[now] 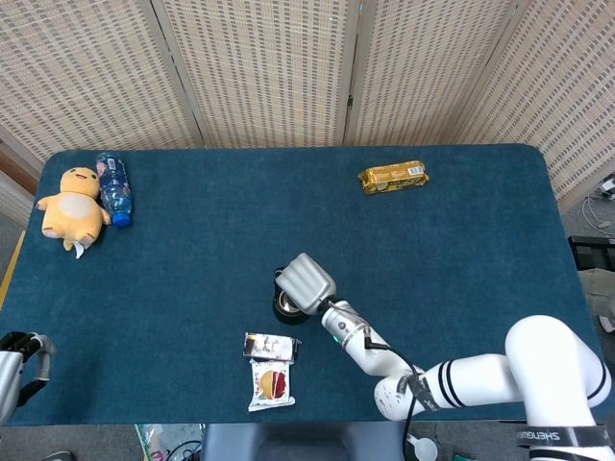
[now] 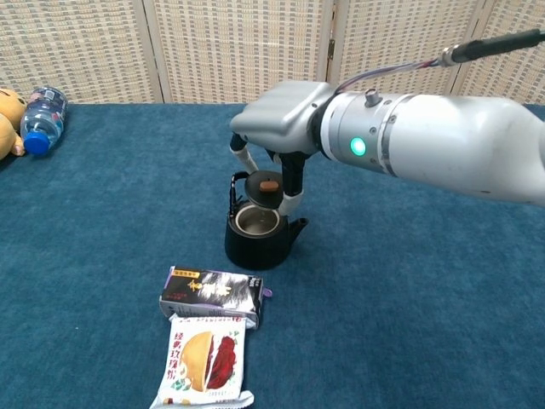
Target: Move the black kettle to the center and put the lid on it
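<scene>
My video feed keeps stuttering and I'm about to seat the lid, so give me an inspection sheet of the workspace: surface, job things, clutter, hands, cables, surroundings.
Surface: dark blue felt-covered table, no spills seen.
Job's things: black metal kettle upright near the table's middle, mouth uncovered, handle up; small round black lid with brown knob held tilted just above the mouth, not seated.
Clutter: dark snack box and white snack packet close in front of the kettle; gold wrapped packet; yellow plush toy beside a clear plastic bottle.
Hands: right hand pinches the lid; left hand at the table's near left edge, holding nothing, fingers curled.
Cables: grey cable along the right arm.
Surroundings: woven folding screens behind.
</scene>
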Controlling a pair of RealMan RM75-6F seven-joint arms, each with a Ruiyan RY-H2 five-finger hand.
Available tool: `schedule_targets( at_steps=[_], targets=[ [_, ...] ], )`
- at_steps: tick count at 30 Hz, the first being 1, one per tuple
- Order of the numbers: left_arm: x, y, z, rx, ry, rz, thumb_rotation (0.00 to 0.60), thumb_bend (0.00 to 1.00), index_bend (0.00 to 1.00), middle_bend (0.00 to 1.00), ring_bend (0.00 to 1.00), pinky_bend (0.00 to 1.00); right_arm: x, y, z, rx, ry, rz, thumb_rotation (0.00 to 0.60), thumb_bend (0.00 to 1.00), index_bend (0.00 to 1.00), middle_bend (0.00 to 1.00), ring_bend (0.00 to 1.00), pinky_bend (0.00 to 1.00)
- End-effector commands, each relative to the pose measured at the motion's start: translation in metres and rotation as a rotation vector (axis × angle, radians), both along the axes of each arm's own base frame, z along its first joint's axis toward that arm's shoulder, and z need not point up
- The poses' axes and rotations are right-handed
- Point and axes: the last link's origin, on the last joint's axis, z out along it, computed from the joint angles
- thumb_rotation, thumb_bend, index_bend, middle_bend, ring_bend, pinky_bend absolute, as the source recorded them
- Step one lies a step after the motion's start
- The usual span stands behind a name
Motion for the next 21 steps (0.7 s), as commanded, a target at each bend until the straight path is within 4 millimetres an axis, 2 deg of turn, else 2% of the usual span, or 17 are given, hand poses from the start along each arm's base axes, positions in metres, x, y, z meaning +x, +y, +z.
schedule_targets(
  at_steps=[1,13,21],
  targets=[
    [0.0,0.0,0.0,0.0,0.002,0.001,0.6,0.56,0.58,0.58,0.42,0.58,0.002,-0.001,-0.003,0.004,-0.002,-0.006,0.6,0.13,0.48,1.0,1.0,1.0],
    [-0.002,0.001,0.001,0.004,0.0,0.007,0.6,0.56,0.58,0.58,0.42,0.58,0.005,-0.004,-0.018,0.03,-0.001,-0.018,0.6,0.13,0.48,1.0,1.0,1.0],
    [-0.001,0.0,0.001,0.003,-0.001,0.001,0.6,0.56,0.58,0.58,0.42,0.58,0.003,-0.008,-0.021,0.025,0.006,-0.024,0.6,0.13,0.48,1.0,1.0,1.0]
  ],
)
